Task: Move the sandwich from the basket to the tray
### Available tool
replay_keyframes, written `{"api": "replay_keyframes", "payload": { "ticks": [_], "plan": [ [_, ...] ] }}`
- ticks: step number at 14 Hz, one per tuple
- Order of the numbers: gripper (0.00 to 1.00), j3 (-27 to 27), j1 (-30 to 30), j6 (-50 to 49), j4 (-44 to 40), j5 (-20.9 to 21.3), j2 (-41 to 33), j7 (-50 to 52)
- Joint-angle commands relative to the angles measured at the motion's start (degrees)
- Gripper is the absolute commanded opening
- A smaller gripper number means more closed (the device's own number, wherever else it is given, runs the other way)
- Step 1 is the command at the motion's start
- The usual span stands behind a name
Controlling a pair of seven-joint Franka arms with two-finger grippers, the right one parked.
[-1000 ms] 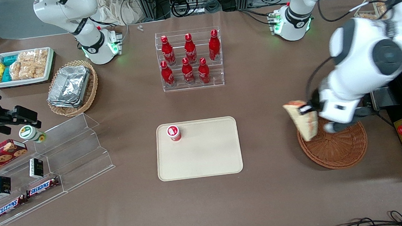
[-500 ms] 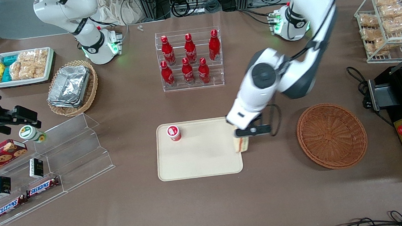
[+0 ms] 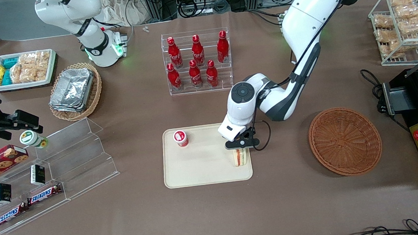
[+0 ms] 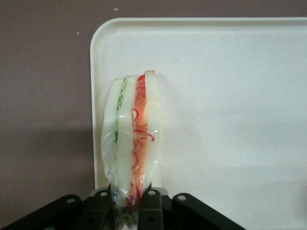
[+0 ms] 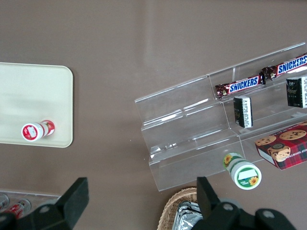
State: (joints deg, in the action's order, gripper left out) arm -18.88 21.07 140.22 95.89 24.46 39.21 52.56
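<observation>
The sandwich (image 3: 239, 157), a wrapped wedge of pale bread with red and green filling, hangs cut edge up over the beige tray (image 3: 206, 170), by the tray's rim toward the working arm's end. My left gripper (image 3: 240, 148) is shut on it from above. In the left wrist view the sandwich (image 4: 132, 139) sits pinched between the black fingers (image 4: 152, 211) of the gripper (image 4: 128, 211), over the tray (image 4: 230, 120) near its corner. The reddish-brown wicker basket (image 3: 345, 140) stands empty on the table, toward the working arm's end.
A small red-and-white cup (image 3: 181, 138) stands on the tray's corner away from the front camera. A clear rack of red bottles (image 3: 197, 61) stands farther from the front camera than the tray. A clear stepped shelf with snack bars (image 3: 47, 173) lies toward the parked arm's end.
My left gripper has carried the sandwich from over the basket to over the tray, then a little further in over the tray's edge. The basket is now empty.
</observation>
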Motion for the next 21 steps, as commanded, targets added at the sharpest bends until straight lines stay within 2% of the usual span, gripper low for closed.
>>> {"api": "replay_keyframes", "payload": {
  "ticks": [1, 3, 5, 8, 10, 12, 14, 16, 19, 21],
  "plan": [
    [1.0, 0.42, 0.37, 2.43, -0.88, 5.06, 1.31, 2.1],
    [1.0, 0.25, 0.28, 1.03, -0.18, 4.9, -3.05, 4.03],
    [1.0, 0.07, -0.33, -5.62, -0.18, 3.93, -9.47, 4.22],
    [1.0, 0.6, -1.03, -9.69, -0.27, -4.75, -17.48, 1.85],
    [1.0, 0.16, -4.71, -13.46, -0.62, -5.82, -20.73, 0.71],
    [1.0, 0.42, -5.43, -16.45, -1.84, -11.59, -22.67, -5.59],
    [1.0, 0.6, -6.74, -20.75, -5.7, -15.13, -22.6, -9.83],
    [1.0, 0.34, -9.2, -27.86, -9.56, -16.72, -23.21, -12.29],
    [1.0, 0.25, -15.08, -40.59, -16.07, -25.14, -25.05, -23.43],
    [1.0, 1.65, -16.67, -49.3, -16.88, -25.87, -28.12, -29.77]
  ]
}}
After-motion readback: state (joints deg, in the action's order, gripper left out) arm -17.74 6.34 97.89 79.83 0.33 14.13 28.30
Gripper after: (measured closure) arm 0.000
